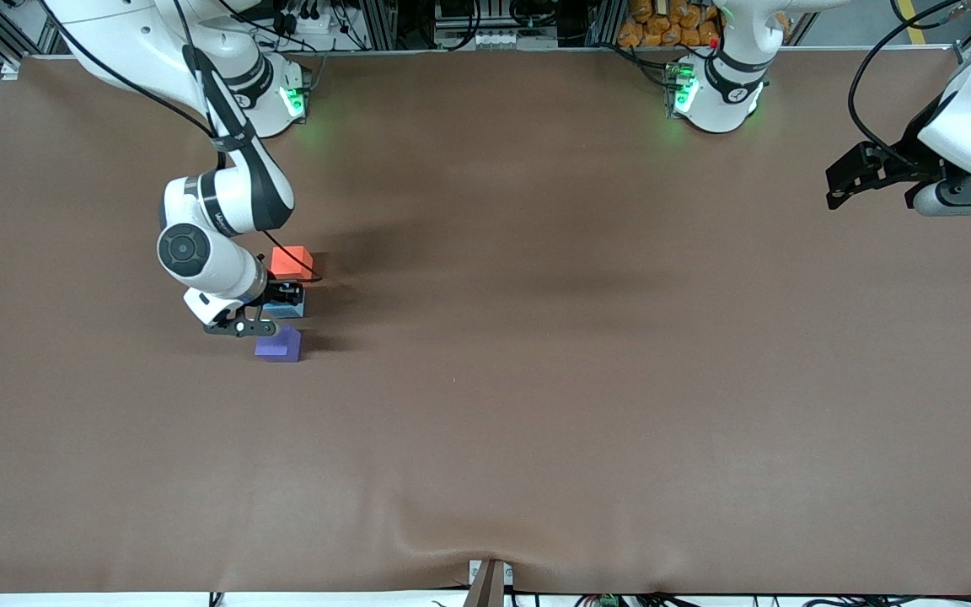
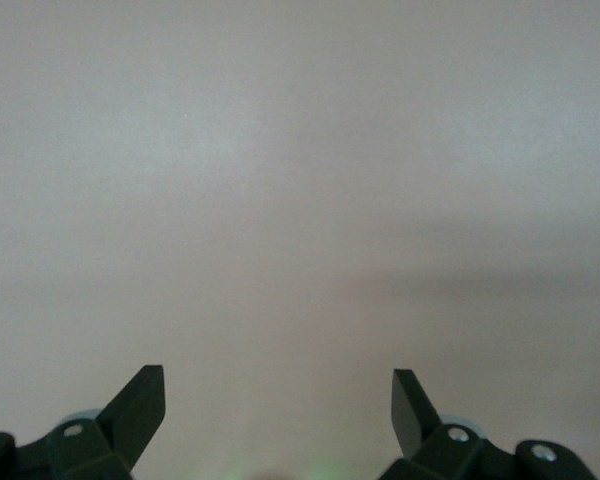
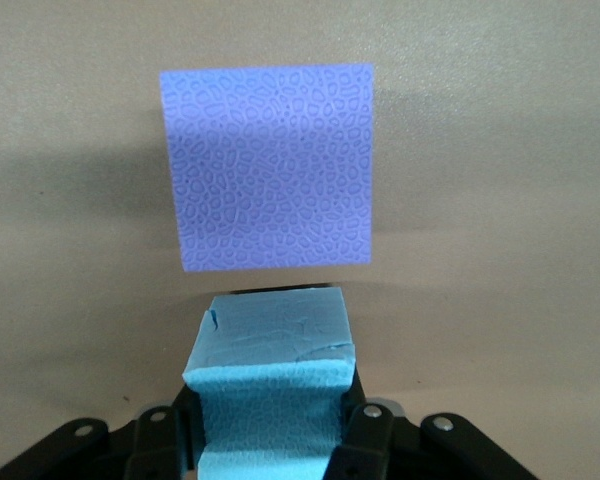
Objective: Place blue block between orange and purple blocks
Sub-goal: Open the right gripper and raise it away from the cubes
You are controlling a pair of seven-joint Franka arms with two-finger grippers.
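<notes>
Foam-like blue block (image 3: 270, 380) dents under the clenched right gripper (image 1: 283, 299), so it seems light and soft; it sits between orange block (image 1: 292, 260) at 12 o'clock and purple block (image 1: 280, 345) at 6 o'clock. Left gripper (image 2: 278, 400) waits released.

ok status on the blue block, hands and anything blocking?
Right hand shut on the blue block, in the gap between orange block and purple block. Left hand open, waiting at its own end of the table. Nothing in the way.
</notes>
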